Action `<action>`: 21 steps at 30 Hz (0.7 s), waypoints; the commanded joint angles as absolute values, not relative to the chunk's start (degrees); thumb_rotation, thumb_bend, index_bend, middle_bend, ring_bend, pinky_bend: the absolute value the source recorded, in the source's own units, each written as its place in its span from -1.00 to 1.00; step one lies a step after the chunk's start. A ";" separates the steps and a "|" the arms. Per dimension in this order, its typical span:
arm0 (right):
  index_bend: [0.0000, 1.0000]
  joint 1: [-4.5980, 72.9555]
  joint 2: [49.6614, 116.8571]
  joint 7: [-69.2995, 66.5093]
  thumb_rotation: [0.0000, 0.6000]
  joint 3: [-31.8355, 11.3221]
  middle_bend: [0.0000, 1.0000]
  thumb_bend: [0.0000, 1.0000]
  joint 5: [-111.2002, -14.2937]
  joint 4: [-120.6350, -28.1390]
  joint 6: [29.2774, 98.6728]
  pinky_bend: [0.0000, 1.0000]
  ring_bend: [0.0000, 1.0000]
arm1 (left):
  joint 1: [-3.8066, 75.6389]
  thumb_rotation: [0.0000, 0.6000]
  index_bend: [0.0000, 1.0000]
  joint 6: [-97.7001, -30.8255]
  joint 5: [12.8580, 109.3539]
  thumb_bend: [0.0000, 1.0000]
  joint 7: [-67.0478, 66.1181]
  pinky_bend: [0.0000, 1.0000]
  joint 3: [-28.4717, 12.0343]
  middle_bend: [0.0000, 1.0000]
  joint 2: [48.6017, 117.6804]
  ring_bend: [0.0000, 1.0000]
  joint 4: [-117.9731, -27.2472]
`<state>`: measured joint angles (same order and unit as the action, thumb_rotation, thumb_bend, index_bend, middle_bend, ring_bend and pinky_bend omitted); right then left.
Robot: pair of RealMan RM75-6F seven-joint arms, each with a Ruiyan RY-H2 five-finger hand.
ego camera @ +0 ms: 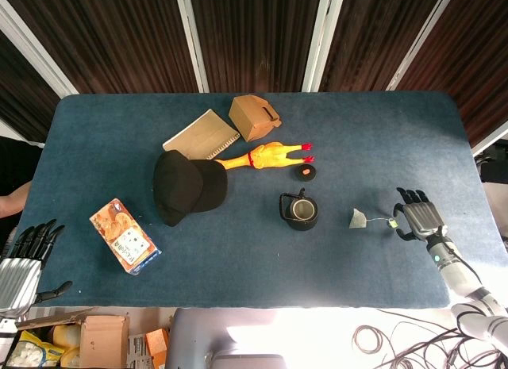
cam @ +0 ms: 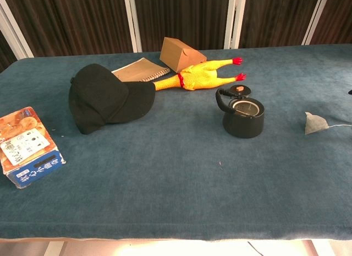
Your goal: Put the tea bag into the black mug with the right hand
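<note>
The tea bag (ego camera: pixel 359 219) lies flat on the blue table, to the right of the black mug (ego camera: pixel 301 211). Its string runs right to a small tag (ego camera: pixel 392 223). My right hand (ego camera: pixel 418 214) is at the table's right edge with fingers spread, its fingertips just beside the tag; I cannot tell whether they touch it. In the chest view the mug (cam: pixel 243 115) stands upright with its mouth uncovered, and the tea bag (cam: pixel 314 124) lies to its right, the string leading off the frame. My left hand (ego camera: pixel 28 254) hangs off the table's near left corner, fingers apart and holding nothing.
A small black round lid (ego camera: pixel 306 172) lies just behind the mug. A yellow rubber chicken (ego camera: pixel 266 156), a black cap (ego camera: pixel 186 185), a notebook (ego camera: pixel 202 135) and a cardboard box (ego camera: pixel 252 117) crowd the middle back. A snack box (ego camera: pixel 125 236) lies near left.
</note>
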<state>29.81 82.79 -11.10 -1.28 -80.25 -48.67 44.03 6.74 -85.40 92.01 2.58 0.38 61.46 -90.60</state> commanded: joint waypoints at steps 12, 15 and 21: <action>-0.10 30.09 83.86 -10.49 1.00 -1.17 -1.00 -0.44 -80.48 -47.97 43.96 -1.00 -1.00 | 6.39 1.00 -1.00 -86.21 92.49 -0.99 2.51 -0.86 0.52 -1.00 61.49 -1.00 -90.50; -0.07 30.24 84.08 -10.16 1.00 -1.11 -1.00 -0.44 -80.60 -47.79 43.92 -1.00 -1.00 | 6.46 1.00 -1.00 -86.06 92.43 -0.99 2.49 -0.86 0.51 -1.00 61.49 -1.00 -90.53; -0.04 30.24 84.34 -9.11 1.00 -1.29 -1.00 -0.43 -79.96 -47.29 43.43 -1.00 -1.00 | 6.45 1.00 -1.00 -86.21 92.40 -1.00 2.94 -0.86 0.41 -1.00 61.31 -1.00 -90.52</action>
<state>30.24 84.30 -9.15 -1.25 -80.01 -47.33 43.49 6.45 -86.20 92.38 2.92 0.40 61.32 -90.53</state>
